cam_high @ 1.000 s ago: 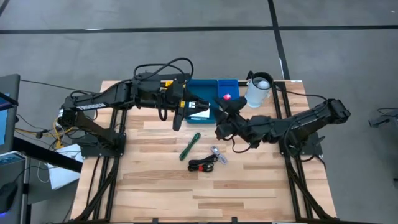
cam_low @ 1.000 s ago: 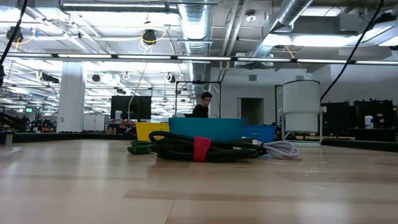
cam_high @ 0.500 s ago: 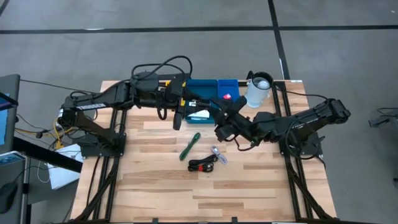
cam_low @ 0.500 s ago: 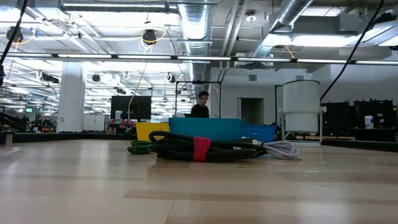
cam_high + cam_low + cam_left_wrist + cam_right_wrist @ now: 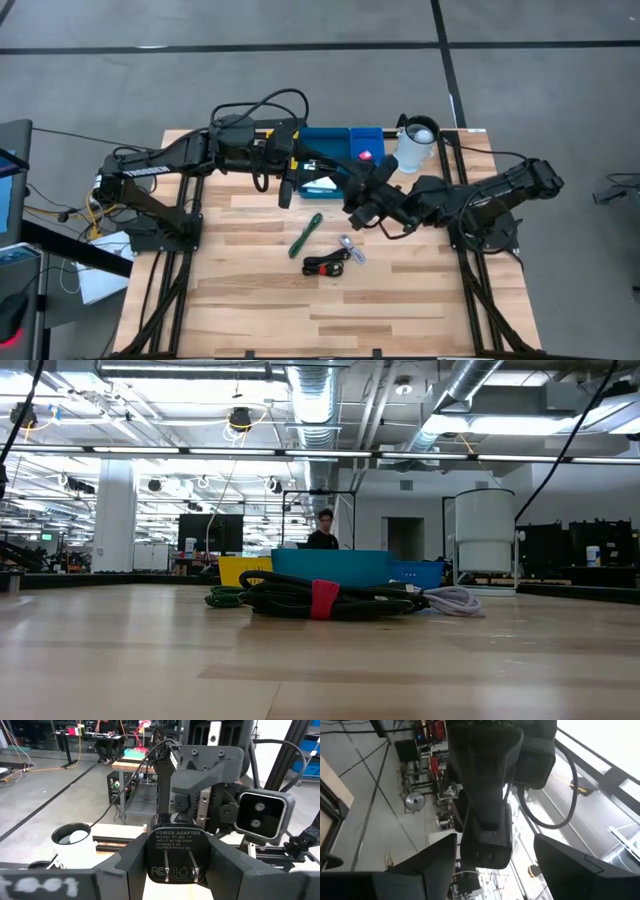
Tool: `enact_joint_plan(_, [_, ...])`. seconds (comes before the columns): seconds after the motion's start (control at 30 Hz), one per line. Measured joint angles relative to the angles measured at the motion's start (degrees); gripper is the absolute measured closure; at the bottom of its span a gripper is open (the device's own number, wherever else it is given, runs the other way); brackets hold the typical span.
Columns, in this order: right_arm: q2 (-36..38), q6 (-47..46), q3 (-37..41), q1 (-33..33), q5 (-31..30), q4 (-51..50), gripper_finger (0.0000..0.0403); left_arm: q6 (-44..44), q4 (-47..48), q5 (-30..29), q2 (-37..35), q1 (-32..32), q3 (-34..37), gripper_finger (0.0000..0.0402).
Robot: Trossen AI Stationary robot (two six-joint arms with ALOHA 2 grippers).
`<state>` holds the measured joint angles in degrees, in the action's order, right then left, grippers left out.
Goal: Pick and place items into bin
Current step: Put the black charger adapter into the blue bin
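My left gripper (image 5: 303,168) hovers over the near left part of the blue bin (image 5: 335,140) and is shut on a black power adapter (image 5: 176,851). My right gripper (image 5: 352,196) is open and faces it from the right; in the right wrist view its fingers (image 5: 432,867) stand apart, with the left gripper's dark tip (image 5: 487,835) ahead of them. White cards (image 5: 320,183) and a pink round piece (image 5: 365,156) lie in the bin. A green bundled cable, a black-and-red cable (image 5: 325,265) and a small pale piece (image 5: 350,247) lie on the table. My left gripper pinches the power adapter by its two side faces (image 5: 152,865) between its fingers (image 5: 127,867). The fingers reach level toward the table's right. The adapter is lifted clear, with its labelled face and two prongs (image 5: 180,874) turned back toward the wrist.
A white jug (image 5: 415,145) stands at the far right, beside the bin. A yellow object (image 5: 245,570) sits behind the cable left of the bin. The wooden table's near half (image 5: 320,310) is bare. A person (image 5: 322,530) stands in the room beyond.
My right gripper has risen a little and tilted, closer to my left gripper. The things on the table have stayed where they were.
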<state>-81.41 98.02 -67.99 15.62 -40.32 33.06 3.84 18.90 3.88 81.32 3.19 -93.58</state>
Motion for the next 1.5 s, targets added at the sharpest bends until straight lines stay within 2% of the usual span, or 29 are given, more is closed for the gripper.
enact_joint_plan(0.63, [0.0, -0.4, 0.0, -1.4, 4.5, 0.0, 0.0147, 0.0, -0.2, 0.1, 0.0, -0.4, 0.0, 0.025])
enact_joint_plan(0.77, [0.0, -0.8, 0.0, -1.4, 4.5, -0.1, 0.0177, 0.0, -0.2, 0.1, 0.0, -0.4, 0.0, 0.025])
enact_joint_plan(0.97, [0.0, -2.8, 0.0, -1.4, 4.4, -0.4, 0.0263, 0.0, -0.5, 0.1, 0.0, -0.4, 0.0, 0.025])
enact_joint_plan(1.5, [0.0, -4.7, 0.0, -1.5, 4.3, -1.0, 0.0258, -0.1, 0.0, 0.0, 0.0, -0.4, 0.0, 0.025])
